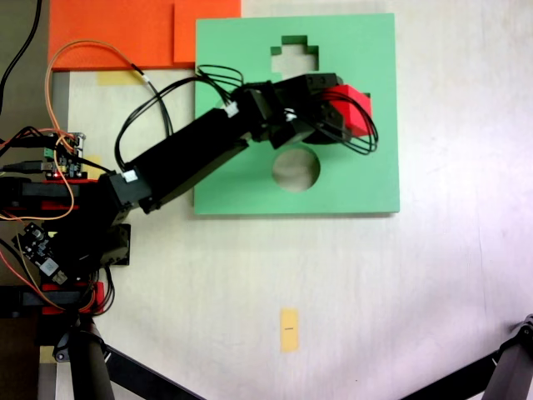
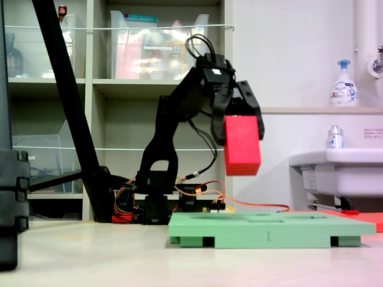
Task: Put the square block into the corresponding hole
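The square block, a bright red square-section bar, is held in the air by my gripper, which is shut on it. In the second exterior view the block hangs well above the green foam board, clamped from above by the gripper. In the first exterior view the board shows a cross-shaped cut-out and a round cut-out. The block and gripper sit over the board's right middle. The corresponding hole is hidden under them.
Orange foam sheets lie past the board's top-left corner. A yellow tape strip is on the table below the board. Circuit boards and wires crowd the arm's base. A black tripod leg, shelves and a sink stand around.
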`<state>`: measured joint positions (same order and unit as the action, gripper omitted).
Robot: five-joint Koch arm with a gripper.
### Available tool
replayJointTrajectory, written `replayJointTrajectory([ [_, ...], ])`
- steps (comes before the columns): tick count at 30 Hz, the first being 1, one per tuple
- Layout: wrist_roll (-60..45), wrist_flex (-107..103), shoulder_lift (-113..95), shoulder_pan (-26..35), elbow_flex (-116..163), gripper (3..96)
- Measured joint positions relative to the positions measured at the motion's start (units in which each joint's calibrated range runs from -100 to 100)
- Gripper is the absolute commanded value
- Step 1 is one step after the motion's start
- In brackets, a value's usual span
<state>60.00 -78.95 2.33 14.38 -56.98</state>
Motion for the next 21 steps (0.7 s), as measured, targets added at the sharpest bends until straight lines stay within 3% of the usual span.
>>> replayJointTrajectory([
  [21,0.68,-0.1,3.56,1.07,0.1,25.7],
])
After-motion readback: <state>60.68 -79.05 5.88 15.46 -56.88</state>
